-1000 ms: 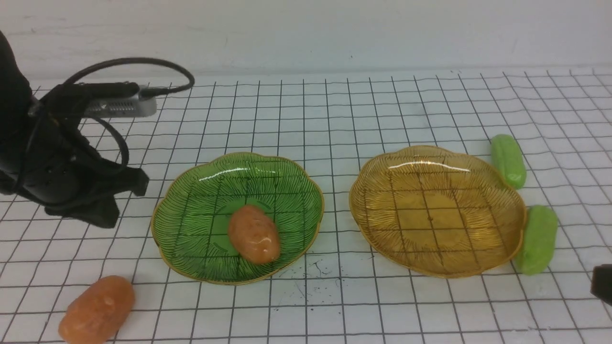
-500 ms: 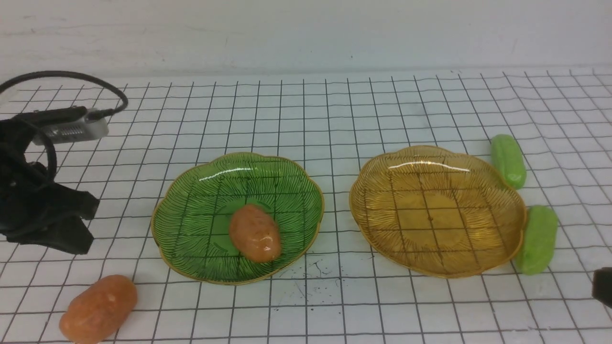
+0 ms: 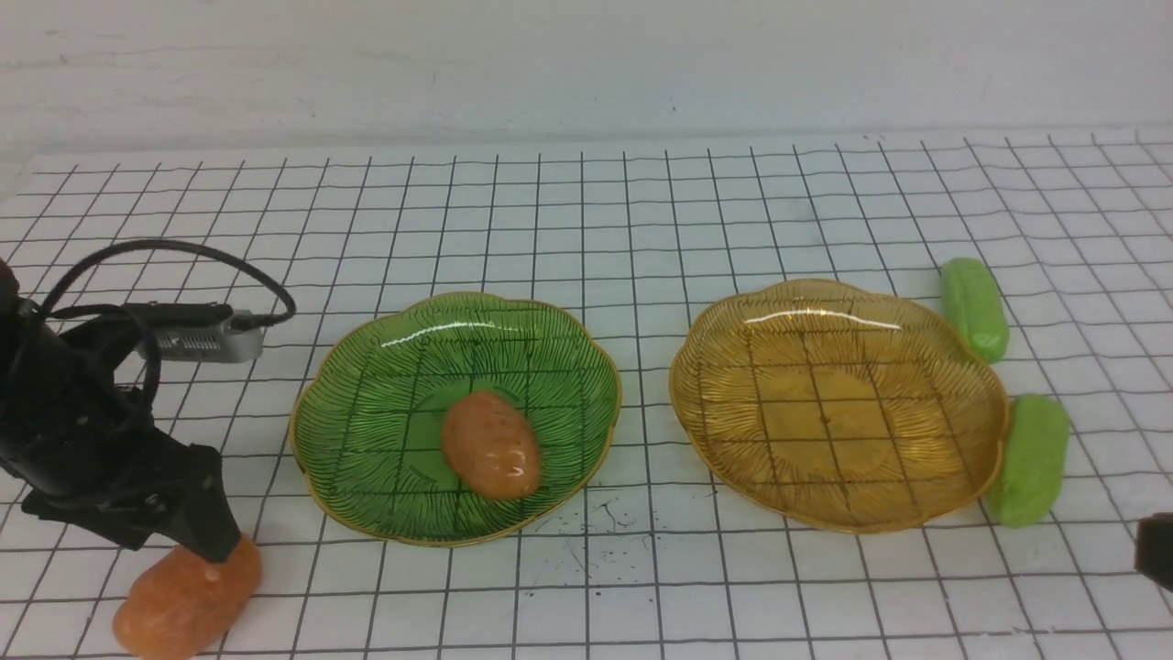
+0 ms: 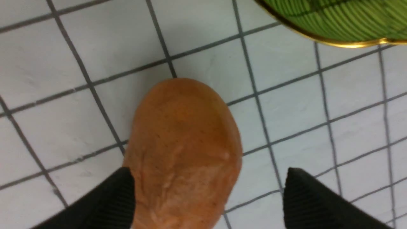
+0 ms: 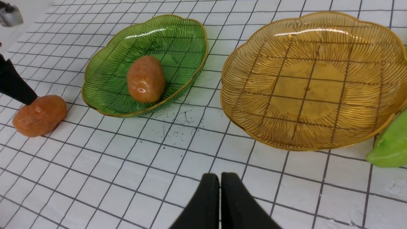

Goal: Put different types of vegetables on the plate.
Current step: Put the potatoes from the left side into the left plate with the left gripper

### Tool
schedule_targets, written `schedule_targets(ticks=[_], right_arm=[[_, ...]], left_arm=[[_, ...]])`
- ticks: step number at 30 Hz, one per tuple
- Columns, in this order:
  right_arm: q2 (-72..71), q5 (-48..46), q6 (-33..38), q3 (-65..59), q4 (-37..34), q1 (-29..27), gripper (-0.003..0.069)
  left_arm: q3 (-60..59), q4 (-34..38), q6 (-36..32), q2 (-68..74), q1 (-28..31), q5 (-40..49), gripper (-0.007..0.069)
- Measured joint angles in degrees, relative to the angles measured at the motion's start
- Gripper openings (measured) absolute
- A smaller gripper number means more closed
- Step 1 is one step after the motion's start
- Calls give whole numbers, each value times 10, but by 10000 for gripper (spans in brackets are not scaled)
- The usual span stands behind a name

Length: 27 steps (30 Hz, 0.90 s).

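Observation:
An orange-brown potato (image 3: 490, 456) lies in the green plate (image 3: 367, 367). A second potato (image 3: 183, 605) lies on the table at the front left. My left gripper (image 4: 208, 171) is open and low over this loose potato (image 4: 182, 152), one finger beside it and the other well apart. The amber plate (image 3: 838, 403) holds nothing. Two light-green cucumbers (image 3: 974, 307) (image 3: 1031, 458) lie on the table against its right rim. My right gripper (image 5: 220, 175) is shut and holds nothing, hovering near the table's front, before the amber plate (image 5: 313, 79).
A white table with a black grid carries everything. The left arm's cable and silver camera block (image 3: 197, 341) stand left of the green plate. Only a dark corner of the right arm (image 3: 1156, 548) shows at the right edge of the front view.
My left gripper has swung away from the green plate, come down toward the front onto the loose potato, and opened. The right gripper has not moved.

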<state>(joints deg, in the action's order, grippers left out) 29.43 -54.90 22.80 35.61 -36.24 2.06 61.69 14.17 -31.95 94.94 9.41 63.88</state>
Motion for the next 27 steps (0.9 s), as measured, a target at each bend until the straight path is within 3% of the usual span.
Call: schedule_targets(ticks=[2, 5, 8, 11, 18, 24, 27], right_arm=[[0, 0, 1, 0, 0, 0, -2], [0, 0, 1, 0, 0, 0, -2], [0, 0, 1, 0, 1, 0, -2], [0, 0, 1, 0, 7, 0, -2], [0, 1, 1, 0, 13, 0, -2], [1, 40, -3, 0, 35, 0, -2], [19, 72, -37, 0, 66, 0, -2]], left_arm=[[0, -5, -5, 20, -9, -14, 668], [0, -7, -7, 37, -23, -23, 664], [-7, -23, -4, 56, -42, -30, 613], [-12, -53, 26, 72, -58, -29, 514], [16, -82, 112, 71, -69, -12, 513], [105, -44, 116, 44, -102, 6, 513], [151, -14, 118, 39, -138, -26, 513]])
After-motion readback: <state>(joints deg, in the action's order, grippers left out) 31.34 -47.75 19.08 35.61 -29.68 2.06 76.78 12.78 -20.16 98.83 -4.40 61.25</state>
